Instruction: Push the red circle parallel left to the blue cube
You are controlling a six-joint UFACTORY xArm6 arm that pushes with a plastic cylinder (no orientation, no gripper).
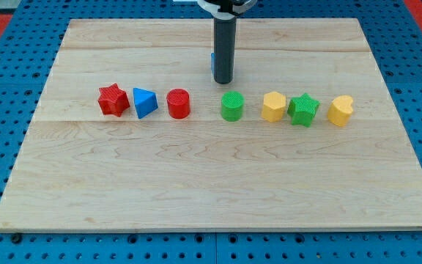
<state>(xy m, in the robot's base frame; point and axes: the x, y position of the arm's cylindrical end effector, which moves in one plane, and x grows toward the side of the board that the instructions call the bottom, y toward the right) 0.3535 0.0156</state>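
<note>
The red circle [179,103] stands on the wooden board, left of centre. The blue cube [213,63] is almost wholly hidden behind my rod; only a thin blue edge shows at the rod's left side, toward the view's top. My tip [223,81] rests on the board just in front of the blue cube, up and to the right of the red circle and above the green circle [232,106]. The tip touches no block that I can see, though contact with the cube is hidden.
A row of blocks runs across the board: a red star [113,100], a blue triangle [144,103], the red circle, the green circle, a yellow hexagon [273,106], a green star [303,110] and a yellow heart [341,111]. The board [211,191] lies on a blue pegboard.
</note>
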